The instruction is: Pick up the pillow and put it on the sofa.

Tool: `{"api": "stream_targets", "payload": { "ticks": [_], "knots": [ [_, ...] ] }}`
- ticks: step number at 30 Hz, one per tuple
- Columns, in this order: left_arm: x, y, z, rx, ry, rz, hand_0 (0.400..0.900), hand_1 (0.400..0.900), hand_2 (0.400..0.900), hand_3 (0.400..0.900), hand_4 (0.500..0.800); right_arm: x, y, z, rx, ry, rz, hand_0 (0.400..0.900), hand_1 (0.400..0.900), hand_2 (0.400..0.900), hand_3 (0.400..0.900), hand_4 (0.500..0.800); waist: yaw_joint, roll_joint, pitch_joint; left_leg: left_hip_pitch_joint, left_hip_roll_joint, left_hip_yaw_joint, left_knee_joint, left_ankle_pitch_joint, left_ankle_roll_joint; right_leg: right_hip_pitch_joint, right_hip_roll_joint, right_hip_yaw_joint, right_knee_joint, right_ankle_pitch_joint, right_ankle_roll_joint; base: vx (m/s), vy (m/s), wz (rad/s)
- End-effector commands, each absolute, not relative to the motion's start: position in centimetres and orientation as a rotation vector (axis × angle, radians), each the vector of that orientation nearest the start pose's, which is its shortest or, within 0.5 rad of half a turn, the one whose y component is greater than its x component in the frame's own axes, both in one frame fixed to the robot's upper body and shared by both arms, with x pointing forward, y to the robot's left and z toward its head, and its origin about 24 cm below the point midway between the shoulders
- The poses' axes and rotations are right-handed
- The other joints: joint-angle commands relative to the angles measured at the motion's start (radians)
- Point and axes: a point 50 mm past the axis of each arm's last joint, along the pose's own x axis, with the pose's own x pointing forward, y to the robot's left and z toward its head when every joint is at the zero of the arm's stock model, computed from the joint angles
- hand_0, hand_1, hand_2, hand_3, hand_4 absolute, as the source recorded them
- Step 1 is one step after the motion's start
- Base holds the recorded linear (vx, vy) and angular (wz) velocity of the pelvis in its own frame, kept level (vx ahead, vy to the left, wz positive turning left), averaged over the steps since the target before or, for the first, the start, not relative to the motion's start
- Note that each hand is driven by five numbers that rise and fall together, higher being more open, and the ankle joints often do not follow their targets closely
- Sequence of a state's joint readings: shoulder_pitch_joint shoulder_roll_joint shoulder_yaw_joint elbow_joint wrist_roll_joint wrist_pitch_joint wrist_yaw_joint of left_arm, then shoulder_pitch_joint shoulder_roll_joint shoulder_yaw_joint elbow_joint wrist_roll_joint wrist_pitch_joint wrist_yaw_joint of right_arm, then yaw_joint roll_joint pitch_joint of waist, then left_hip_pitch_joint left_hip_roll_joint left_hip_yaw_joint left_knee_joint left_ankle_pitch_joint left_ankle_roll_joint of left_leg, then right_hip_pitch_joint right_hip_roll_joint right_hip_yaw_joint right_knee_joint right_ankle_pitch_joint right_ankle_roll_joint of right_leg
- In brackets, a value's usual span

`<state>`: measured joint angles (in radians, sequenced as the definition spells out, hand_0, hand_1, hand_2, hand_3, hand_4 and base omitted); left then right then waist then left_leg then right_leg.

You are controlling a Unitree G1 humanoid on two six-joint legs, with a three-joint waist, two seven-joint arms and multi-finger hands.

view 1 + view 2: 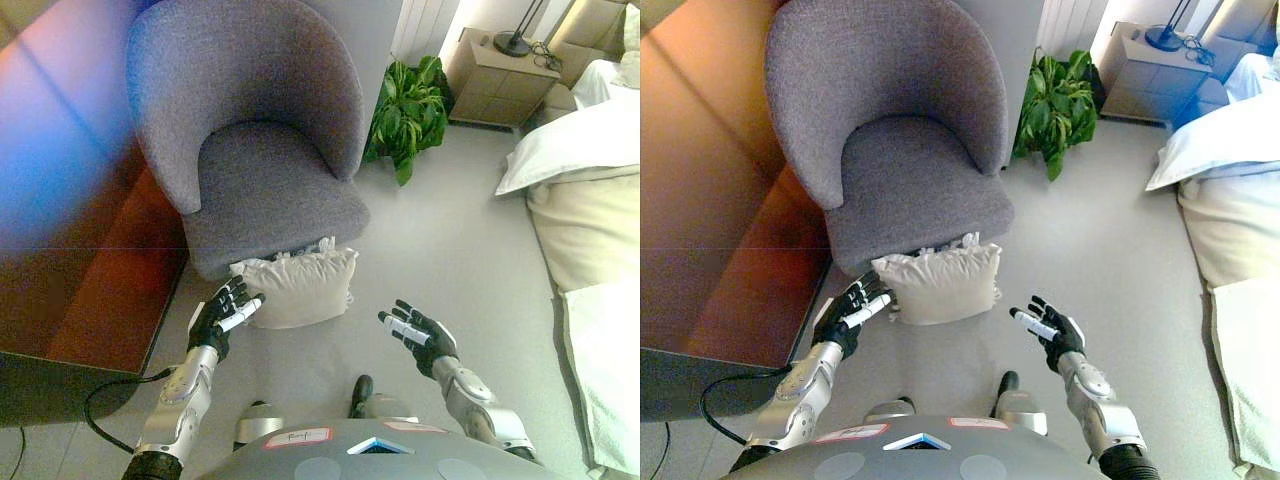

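A: Left eye view — where is the pillow [297, 287] sitting?
B: It is lying on the floor [450, 240], leaning against the front of the grey sofa [255, 140] at 12 o'clock. The left robot hand [226, 315] is hovering near its 9 o'clock edge, fingers spread apart.

A: And the right eye view?
B: The right robot hand [1048, 331] is hovering at the pillow's 4 o'clock, fingers apart, holding nothing. A plant [1055, 105] is standing at 1 o'clock.
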<state>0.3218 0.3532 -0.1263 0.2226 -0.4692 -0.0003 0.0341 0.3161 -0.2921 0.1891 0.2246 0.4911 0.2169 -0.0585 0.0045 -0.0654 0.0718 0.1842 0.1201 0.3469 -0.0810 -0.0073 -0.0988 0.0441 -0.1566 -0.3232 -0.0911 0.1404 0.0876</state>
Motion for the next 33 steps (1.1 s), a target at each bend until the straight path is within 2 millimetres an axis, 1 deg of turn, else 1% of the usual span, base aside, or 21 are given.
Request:
{"api": "stream_targets", "payload": {
  "ticks": [1, 11, 15, 17, 20, 21, 22, 23, 24, 26, 28, 29, 31, 33],
  "knots": [
    [18.6, 22.4, -2.4, -0.087, 0.319, 0.066, 0.900, 0.900, 0.900, 0.900, 0.800, 17.4, -20.4, -5.1, 0.108, 0.559, -0.055, 0.900, 0.900, 0.900, 0.900, 0.800, -0.002, 0.008, -0.003, -0.016, -0.013, -0.031, 0.030, -0.028, 0.053, 0.075, -0.025, -0.007, 0.004, -0.061, 0.071, 0.00, 0.000, 0.00],
    [18.5, 22.5, -2.6, -0.086, 0.324, 0.068, 0.900, 0.900, 0.900, 0.900, 0.800, 17.5, -20.4, -4.9, 0.080, 0.539, -0.043, 0.900, 0.900, 0.900, 0.900, 0.800, -0.005, 0.012, 0.002, -0.015, -0.006, -0.031, 0.028, -0.024, 0.050, 0.073, -0.014, -0.005, 0.004, -0.068, 0.064, 0.01, -0.042, -0.01],
    [18.5, 22.6, -2.5, -0.093, 0.317, 0.080, 0.900, 0.900, 0.900, 0.900, 0.800, 17.7, -20.4, -4.7, 0.072, 0.527, -0.026, 0.900, 0.900, 0.900, 0.900, 0.800, -0.004, 0.010, 0.015, -0.040, 0.010, -0.042, 0.078, -0.030, 0.040, 0.067, -0.002, 0.004, 0.004, -0.074, 0.048, 0.01, -0.101, -0.05],
    [18.4, 22.6, -2.5, -0.099, 0.312, 0.088, 0.900, 0.900, 0.900, 0.900, 0.800, 17.8, -20.5, -4.6, 0.055, 0.521, -0.016, 0.900, 0.900, 0.900, 0.900, 0.800, 0.000, 0.007, 0.026, -0.066, 0.023, -0.056, 0.132, -0.032, 0.029, 0.065, 0.004, 0.012, 0.004, -0.075, 0.036, 0.01, -0.117, -0.12],
    [18.3, 22.6, -2.3, -0.110, 0.299, 0.099, 0.900, 0.900, 0.900, 0.900, 0.800, 18.1, -20.9, -4.2, 0.033, 0.508, -0.006, 0.900, 0.900, 0.900, 0.900, 0.800, 0.008, 0.000, 0.048, -0.135, 0.063, -0.095, 0.272, 0.002, 0.005, 0.057, 0.014, 0.024, 0.007, -0.078, 0.012, 0.00, -0.125, -0.17],
    [18.3, 22.6, -2.2, -0.116, 0.292, 0.102, 0.900, 0.900, 0.900, 0.900, 0.800, 18.2, -21.0, -4.1, 0.023, 0.501, -0.002, 0.900, 0.900, 0.900, 0.900, 0.800, 0.011, -0.004, 0.060, -0.170, 0.082, -0.116, 0.340, 0.031, -0.006, 0.051, 0.017, 0.027, 0.010, -0.077, 0.001, -0.03, -0.105, -0.18],
    [18.3, 22.6, -2.2, -0.120, 0.288, 0.105, 0.900, 0.900, 0.900, 0.900, 0.800, 18.2, -21.2, -4.0, 0.017, 0.495, 0.000, 0.900, 0.900, 0.900, 0.900, 0.800, 0.013, -0.010, 0.067, -0.206, 0.093, -0.135, 0.401, 0.060, -0.013, 0.043, 0.015, 0.027, 0.011, -0.073, -0.008, -0.03, -0.117, -0.20],
    [18.2, 22.6, -2.3, -0.128, 0.287, 0.106, 0.900, 0.900, 0.900, 0.900, 0.800, 18.3, -21.5, -3.9, 0.010, 0.490, -0.001, 0.900, 0.900, 0.900, 0.900, 0.800, 0.018, -0.014, 0.081, -0.247, 0.108, -0.158, 0.494, 0.075, -0.020, 0.045, 0.017, 0.026, 0.011, -0.073, -0.018, 0.00, -0.111, -0.16],
    [18.0, 22.7, -2.3, -0.135, 0.287, 0.105, 0.900, 0.900, 0.900, 0.900, 0.800, 18.2, -21.8, -3.8, 0.003, 0.486, -0.003, 0.900, 0.900, 0.900, 0.900, 0.800, 0.022, -0.021, 0.091, -0.281, 0.112, -0.170, 0.569, 0.080, -0.020, 0.047, 0.013, 0.025, 0.011, -0.070, -0.027, 0.05, -0.097, -0.14],
    [17.7, 22.8, -2.5, -0.146, 0.294, 0.108, 0.900, 0.900, 0.900, 0.900, 0.800, 18.0, -22.3, -3.8, -0.005, 0.487, -0.011, 0.900, 0.900, 0.900, 0.900, 0.800, 0.030, -0.028, 0.108, -0.322, 0.112, -0.173, 0.627, 0.087, -0.015, 0.058, 0.009, 0.026, 0.010, -0.071, -0.034, 0.10, -0.033, -0.08],
    [17.4, 22.9, -2.5, -0.153, 0.296, 0.117, 0.900, 0.900, 0.900, 0.900, 0.800, 17.8, -22.6, -3.8, -0.006, 0.487, -0.018, 0.900, 0.900, 0.900, 0.900, 0.800, 0.038, -0.025, 0.119, -0.325, 0.107, -0.162, 0.583, 0.093, -0.012, 0.075, 0.011, 0.029, 0.009, -0.080, -0.031, 0.16, 0.063, -0.05],
    [17.2, 23.0, -2.5, -0.152, 0.294, 0.117, 0.900, 0.900, 0.900, 0.900, 0.800, 17.7, -22.7, -3.8, -0.006, 0.486, -0.018, 0.900, 0.900, 0.900, 0.900, 0.800, 0.041, -0.018, 0.122, -0.310, 0.104, -0.148, 0.513, 0.102, -0.011, 0.082, 0.017, 0.032, 0.008, -0.088, -0.025, 0.23, 0.133, -0.03],
    [16.8, 22.9, -2.6, -0.155, 0.295, 0.119, 0.900, 0.900, 0.900, 0.900, 0.800, 17.5, -22.7, -3.8, -0.018, 0.482, -0.009, 0.900, 0.900, 0.900, 0.900, 0.800, 0.043, 0.008, 0.120, -0.283, 0.103, -0.133, 0.337, 0.148, -0.018, 0.094, 0.034, 0.042, 0.005, -0.102, -0.013, 0.25, 0.168, -0.05],
    [16.5, 22.8, -2.9, -0.165, 0.301, 0.120, 0.900, 0.900, 0.900, 0.900, 0.800, 17.1, -22.7, -3.7, -0.028, 0.482, 0.002, 0.900, 0.900, 0.900, 0.900, 0.800, 0.048, 0.036, 0.116, -0.282, 0.107, -0.124, 0.175, 0.219, -0.039, 0.107, 0.056, 0.057, 0.004, -0.120, -0.004, 0.29, 0.188, -0.08]
  ]
}}
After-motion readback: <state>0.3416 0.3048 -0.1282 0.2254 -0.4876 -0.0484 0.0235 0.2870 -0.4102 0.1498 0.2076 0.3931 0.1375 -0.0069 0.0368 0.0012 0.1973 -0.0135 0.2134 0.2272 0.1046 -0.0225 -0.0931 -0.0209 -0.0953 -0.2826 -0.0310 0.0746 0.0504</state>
